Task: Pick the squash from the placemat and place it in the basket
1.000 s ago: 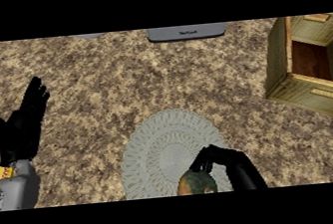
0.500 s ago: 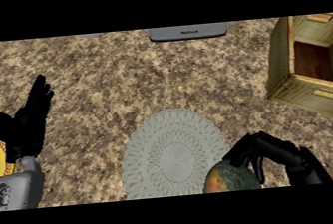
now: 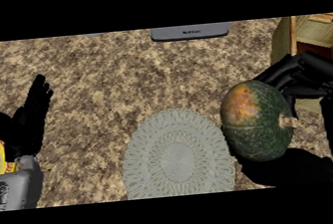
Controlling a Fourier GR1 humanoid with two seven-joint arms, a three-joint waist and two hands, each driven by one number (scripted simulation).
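Squash point(image 3: 255, 123) gripped in right hand point(image 3: 307, 74) beside placemat point(image 3: 177, 155), basket point(image 3: 310, 34) behind, left hand point(image 3: 26, 123) open

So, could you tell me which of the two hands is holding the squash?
The right hand, at the view's right, is curled round the green-and-orange squash. The left hand is open, fingers up, at the left edge, holding nothing.

The squash point(image 3: 255, 121) hides the right hand's point(image 3: 303, 79) palm. The basket point(image 3: 285, 38) is cut off at the right edge, partly behind that hand. Above the placemat, a grey object point(image 3: 190, 31) is cropped by the top, its label unreadable.
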